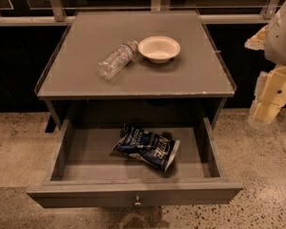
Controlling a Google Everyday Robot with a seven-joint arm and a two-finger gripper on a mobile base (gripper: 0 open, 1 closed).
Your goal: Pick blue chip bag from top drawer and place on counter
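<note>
The blue chip bag (pixel 147 148) lies crumpled on the floor of the top drawer (pixel 86 194), a little right of its middle, white lettering up and its pale end toward the front right. The drawer stands pulled out, its small round knob (pixel 137 202) at the front. The counter (pixel 86 82) above it is flat and grey with a worn front edge. My gripper (pixel 263 114) hangs at the far right, beside the cabinet and outside it, well above the height of the drawer. It is well apart from the bag and holds nothing that I can see.
A clear plastic water bottle (pixel 117 60) lies on its side on the counter, left of middle. A white bowl (pixel 159 48) stands beside it toward the back. Railings run behind the cabinet. Speckled floor surrounds it.
</note>
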